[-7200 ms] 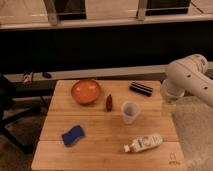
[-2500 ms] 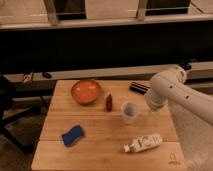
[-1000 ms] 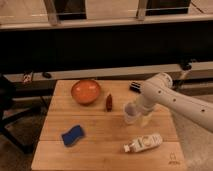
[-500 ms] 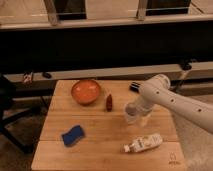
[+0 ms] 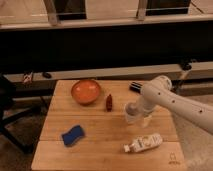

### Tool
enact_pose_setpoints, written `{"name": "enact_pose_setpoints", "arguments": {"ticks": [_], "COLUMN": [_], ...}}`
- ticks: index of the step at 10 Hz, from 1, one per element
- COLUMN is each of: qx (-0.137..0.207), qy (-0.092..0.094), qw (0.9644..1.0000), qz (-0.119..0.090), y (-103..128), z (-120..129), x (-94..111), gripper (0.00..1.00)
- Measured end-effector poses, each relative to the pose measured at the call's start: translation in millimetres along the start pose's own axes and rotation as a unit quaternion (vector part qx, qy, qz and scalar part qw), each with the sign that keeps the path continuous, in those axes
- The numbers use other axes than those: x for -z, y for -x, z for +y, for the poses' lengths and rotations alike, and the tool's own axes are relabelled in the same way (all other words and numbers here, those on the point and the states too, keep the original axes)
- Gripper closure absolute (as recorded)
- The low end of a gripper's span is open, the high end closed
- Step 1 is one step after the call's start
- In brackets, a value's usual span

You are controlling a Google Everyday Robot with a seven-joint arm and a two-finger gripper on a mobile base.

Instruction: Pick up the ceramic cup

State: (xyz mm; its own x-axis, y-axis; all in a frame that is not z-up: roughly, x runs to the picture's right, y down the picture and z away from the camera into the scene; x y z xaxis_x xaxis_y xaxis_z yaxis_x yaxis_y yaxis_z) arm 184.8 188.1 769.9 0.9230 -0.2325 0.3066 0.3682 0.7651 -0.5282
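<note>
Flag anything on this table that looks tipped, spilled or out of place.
Only the white bottle stands out: it lies on its side near the front right edge of the table. No spill shows. The ceramic cup appears upright, with the gripper at it.
</note>
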Motion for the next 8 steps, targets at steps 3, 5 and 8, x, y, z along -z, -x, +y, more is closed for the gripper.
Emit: {"name": "enact_pose_setpoints", "arguments": {"ticks": [3, 5, 8], "qx": [0.007, 0.011, 0.016], "qy": [0.001, 0.001, 0.001], "qw": [1.0, 0.9999, 0.9999], "qz": [-0.001, -0.002, 0.0], "y": [-3.5, -5.1, -5.7], "z": [2.7, 3.3, 2.7], "x": [-2.1, -3.6, -4.0], "gripper": [0.24, 0.21, 0.36]}}
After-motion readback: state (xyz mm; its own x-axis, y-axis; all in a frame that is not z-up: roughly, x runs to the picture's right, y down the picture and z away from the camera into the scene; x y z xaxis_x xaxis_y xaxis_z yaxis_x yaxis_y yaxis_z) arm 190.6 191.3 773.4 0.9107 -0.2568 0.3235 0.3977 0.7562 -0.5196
